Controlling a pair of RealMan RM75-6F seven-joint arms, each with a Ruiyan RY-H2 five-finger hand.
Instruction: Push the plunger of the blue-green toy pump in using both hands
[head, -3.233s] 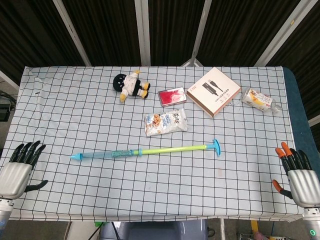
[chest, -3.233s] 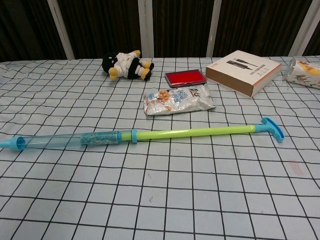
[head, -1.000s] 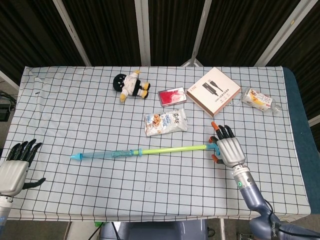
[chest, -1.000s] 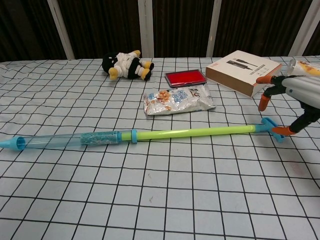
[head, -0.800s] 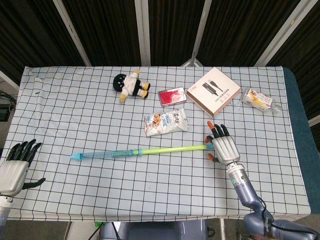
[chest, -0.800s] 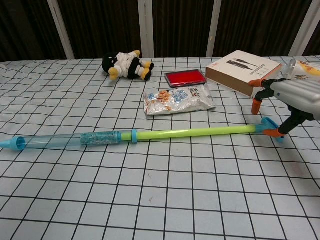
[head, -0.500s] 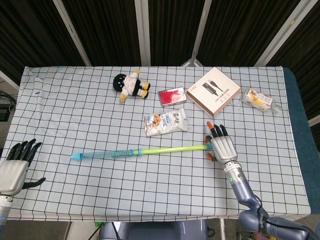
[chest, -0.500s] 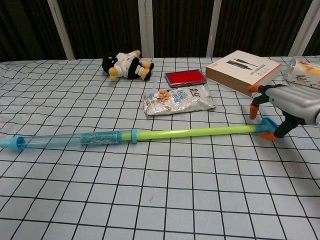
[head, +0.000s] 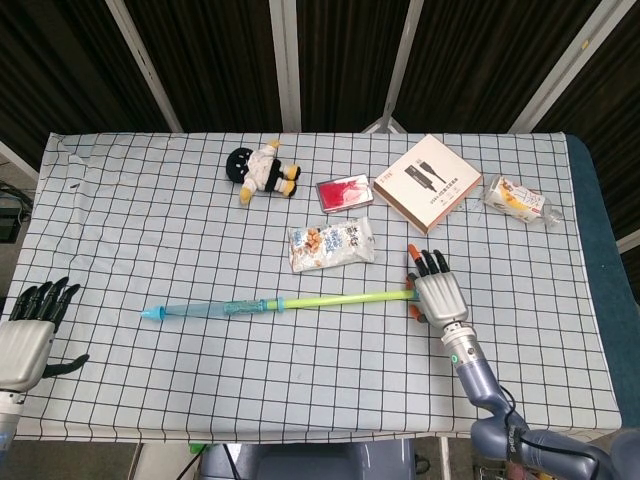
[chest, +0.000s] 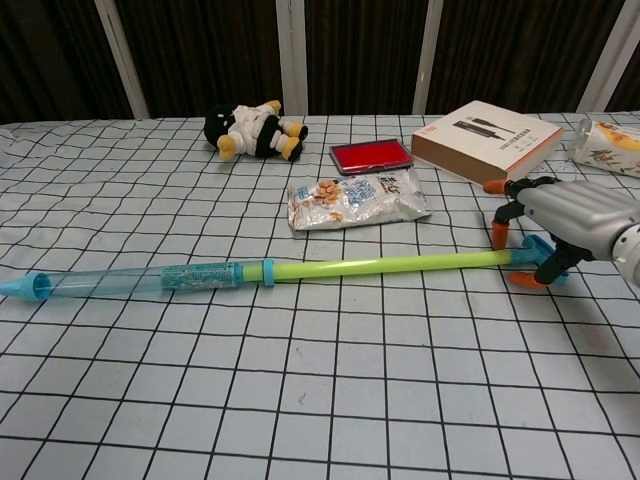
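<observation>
The toy pump lies across the table's middle: a clear blue barrel on the left, with the green plunger rod drawn far out to the right. My right hand sits over the rod's blue T-handle. Its orange-tipped fingers are spread to either side of the rod's end, and nothing is clasped. My left hand hovers past the table's front left corner with fingers apart, well away from the barrel's tip; only the head view shows it.
A snack bag lies just behind the rod. Further back are a plush toy, a red case, a tan box and a wrapped packet at the far right.
My right hand came from the table's front right corner to the plunger handle and has edged slightly left over it. The pump and my left hand have hardly moved.
</observation>
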